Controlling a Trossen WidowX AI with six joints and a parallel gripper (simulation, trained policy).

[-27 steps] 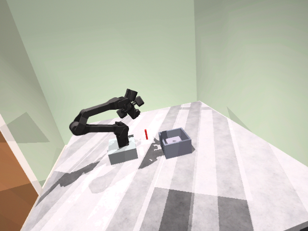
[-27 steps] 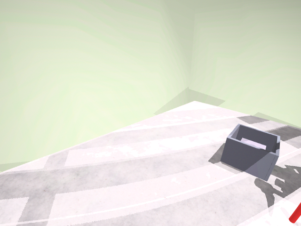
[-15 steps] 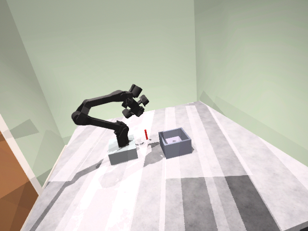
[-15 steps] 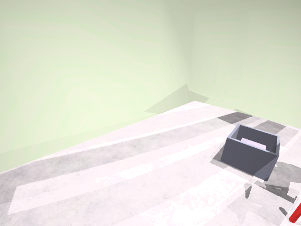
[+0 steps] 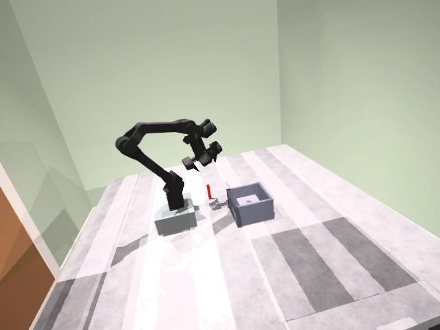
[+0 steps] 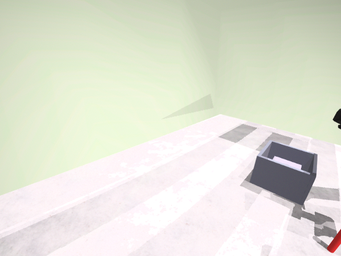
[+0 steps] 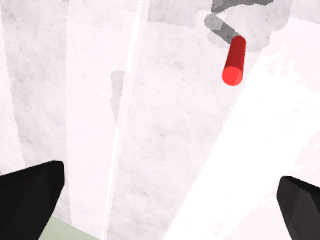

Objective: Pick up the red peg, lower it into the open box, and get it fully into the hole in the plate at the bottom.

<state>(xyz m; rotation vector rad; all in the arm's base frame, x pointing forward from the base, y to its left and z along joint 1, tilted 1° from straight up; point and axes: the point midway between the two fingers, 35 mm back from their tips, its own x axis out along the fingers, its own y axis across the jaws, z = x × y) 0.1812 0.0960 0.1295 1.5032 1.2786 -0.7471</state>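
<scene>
Red peg [image 5: 208, 192] [image 6: 334, 243] [image 7: 236, 62] stands upright below the wide-open hand [image 5: 205, 163] [image 7: 172, 181], well apart from its fingers.

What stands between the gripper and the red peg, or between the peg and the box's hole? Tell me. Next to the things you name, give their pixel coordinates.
Nothing visible separates gripper [image 5: 205, 166] [image 7: 172, 181] and red peg [image 5: 208, 192] [image 6: 333, 244] [image 7: 235, 60]. Toward the hole [image 5: 249, 201], the box's near wall [image 5: 232, 207] stands between.

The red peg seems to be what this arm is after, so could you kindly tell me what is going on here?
Nothing is being handled right now. The gripper is open with nothing between its fingers, above the table. The red peg stands upright on the table, outside the open box. The plate at the bottom of the box shows its hole without the peg.
</scene>
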